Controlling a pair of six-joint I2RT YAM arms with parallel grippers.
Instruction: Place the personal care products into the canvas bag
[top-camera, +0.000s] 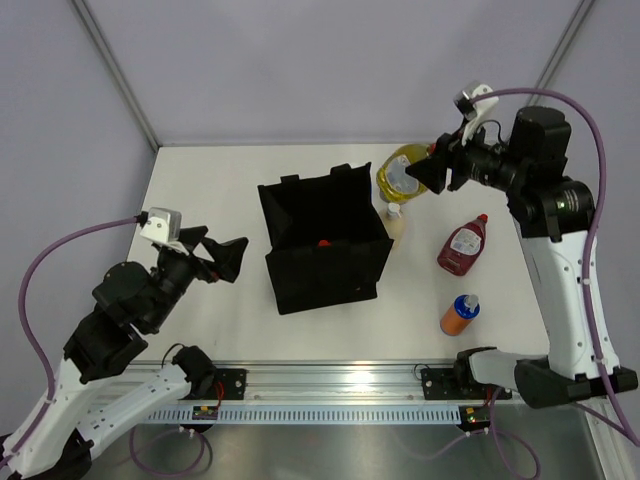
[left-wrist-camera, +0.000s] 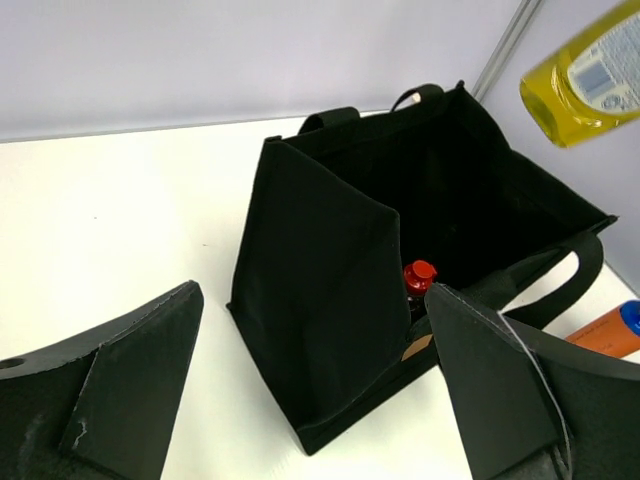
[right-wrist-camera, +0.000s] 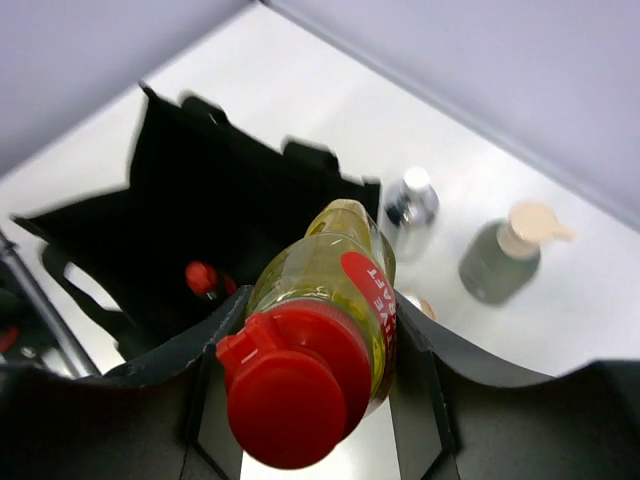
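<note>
R gripper (top-camera: 424, 172) is up off the table (top-camera: 200, 190) at the far R side, pinching the yellow bottle (right-wrist-camera: 335, 290) w/ 1 finger on each side of its body. The bottle's red cap (right-wrist-camera: 295, 385) points back at the R wrist cam and its base points twd the bag. In the top view the yellow bottle hangs just R of the bag's far-R corner, outside the opening.

The canvas bag (top-camera: 325, 262) stands upright mid-table w/ its mouth open and its handles up at the rim. Low inside it is 1 red-capped item (left-wrist-camera: 419, 272); its body is lost against the black fabric, so I can't tell what it is.

4 more products are on the table R of the bag, and 1 sits by its wall:
- The cream bottle (top-camera: 396, 222) is just beside the bag's R wall; can't tell if it touches.
- The dark red flat bottle (top-camera: 463, 245) lies further R, apart from the cream 1, cap twd the far side.
- The orange blue-capped bottle (top-camera: 459, 314) sits nearer the arm bases, apart from the dark red 1.
- The small clear silver-capped bottle (right-wrist-camera: 410, 205) and the grey-green pump bottle (right-wrist-camera: 500, 260) stand upright near each other, past the bag's corner and below the held bottle. They show in the R wrist cam only; in the top view the R gripper and yellow bottle cover them.

L gripper (top-camera: 218, 255) is spread wide w/ nothing between its fingers. It hangs above the table L of the bag, aimed at it and not touching it.
</note>
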